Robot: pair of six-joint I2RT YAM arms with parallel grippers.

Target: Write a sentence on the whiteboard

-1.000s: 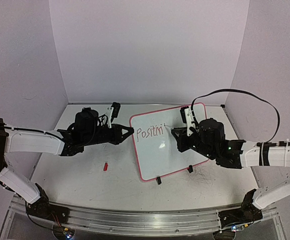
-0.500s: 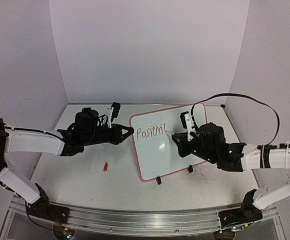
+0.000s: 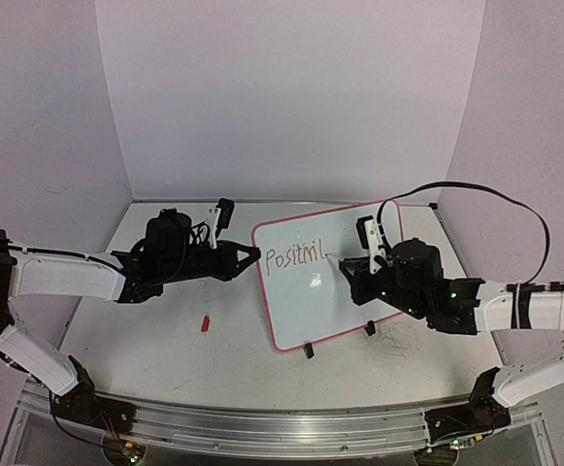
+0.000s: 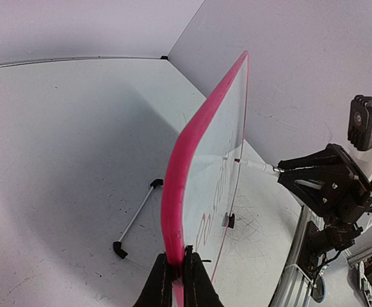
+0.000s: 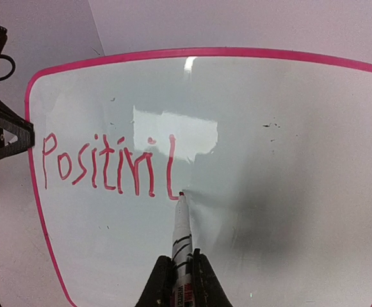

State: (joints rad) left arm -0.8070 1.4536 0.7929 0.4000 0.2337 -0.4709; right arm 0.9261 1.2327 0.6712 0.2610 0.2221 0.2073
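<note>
The table (image 3: 165,340) spread out beneath both arms, pale and scuffed. On it stood the whiteboard (image 3: 306,311), pink-framed and glossy, propped up at a lean between the two end effectors. Its left edge sat at the fingertips of the left gripper (image 3: 254,254), and its face was turned toward the right gripper (image 3: 348,268).

The left gripper's fingers were pinched tight on that pink frame, one finger to each side of the edge. In its wrist view the board ran straight away from the jaws, seen edge-on. The right gripper was closed around a marker (image 5: 181,224), gripping the barrel low down. The barrel stuck out forward past the fingertips, and its red tip touched the board's surface directly ahead of the gripper.

The sentence (image 5: 102,166) lay on the upper left part of the board, to the left of the marker tip as the right wrist camera saw it, and just beyond the left gripper's fingertips. In thin red lettering it read "Positivi", followed by one more hooked upright stroke. The marker tip rested at the foot of that stroke.

Two small black clip feet (image 3: 308,350) held the board's lower edge, below the right gripper. A small red piece (image 3: 205,323) lay on the table, apart from the board and nearer the arm bases than the left gripper.
</note>
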